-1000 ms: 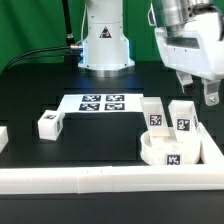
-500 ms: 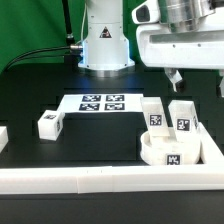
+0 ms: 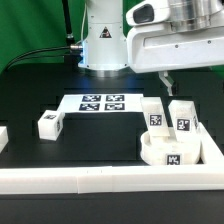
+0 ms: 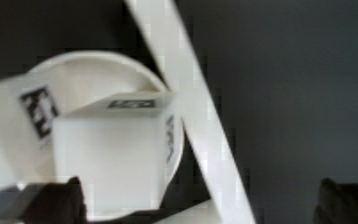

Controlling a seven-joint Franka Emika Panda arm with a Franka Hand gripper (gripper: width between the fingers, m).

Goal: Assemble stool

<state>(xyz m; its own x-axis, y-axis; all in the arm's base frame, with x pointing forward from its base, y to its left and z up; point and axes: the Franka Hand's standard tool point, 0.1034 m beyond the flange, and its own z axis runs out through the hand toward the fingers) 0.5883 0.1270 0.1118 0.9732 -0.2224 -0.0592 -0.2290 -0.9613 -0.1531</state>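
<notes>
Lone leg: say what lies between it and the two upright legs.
Exterior view: only bare table between lone leg and upright legs; the marker board lies just farther back.

The arm's base (image 3: 104, 42) is glossy white with a blue-lit badge (black cables (image 3: 45, 53) trail beside it). The casing (image 3: 175, 45) is white and blocky, and the fingers (image 4: 48, 198) are light grey.

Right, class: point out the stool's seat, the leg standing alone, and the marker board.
seat (image 3: 152, 152), exterior view, its outer rim wall.
lone leg (image 3: 48, 124), exterior view, its front face.
marker board (image 3: 103, 102), exterior view, its middle.
</notes>
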